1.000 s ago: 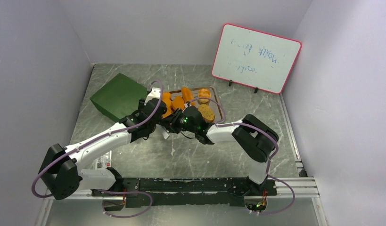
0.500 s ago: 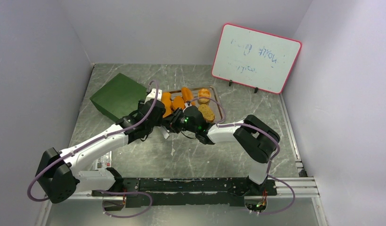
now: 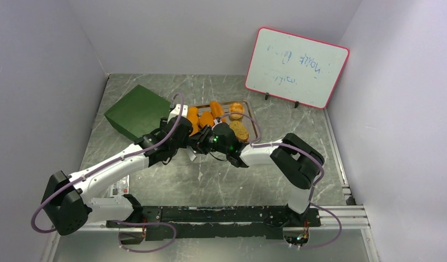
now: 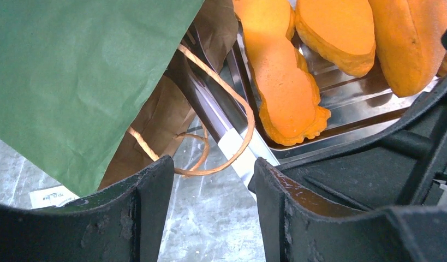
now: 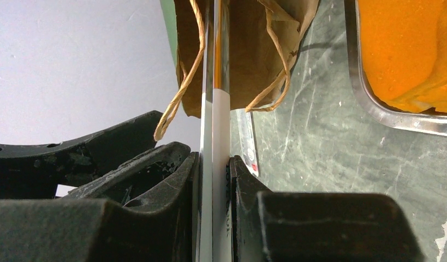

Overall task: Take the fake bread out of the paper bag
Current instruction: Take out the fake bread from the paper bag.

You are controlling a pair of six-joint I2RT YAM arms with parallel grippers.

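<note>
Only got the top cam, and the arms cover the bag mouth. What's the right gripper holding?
Observer: In the right wrist view, the right gripper is shut on the metal tongs, which reach toward the paper bag mouth.
Operator: Other arm?
Observer: The left gripper is open with nothing in it. A cord handle loops just ahead of it.
Operator: Anything left inside?
Observer: Cannot tell. In the left wrist view, the brown paper at the mouth is crumpled and hides the inside.
</note>
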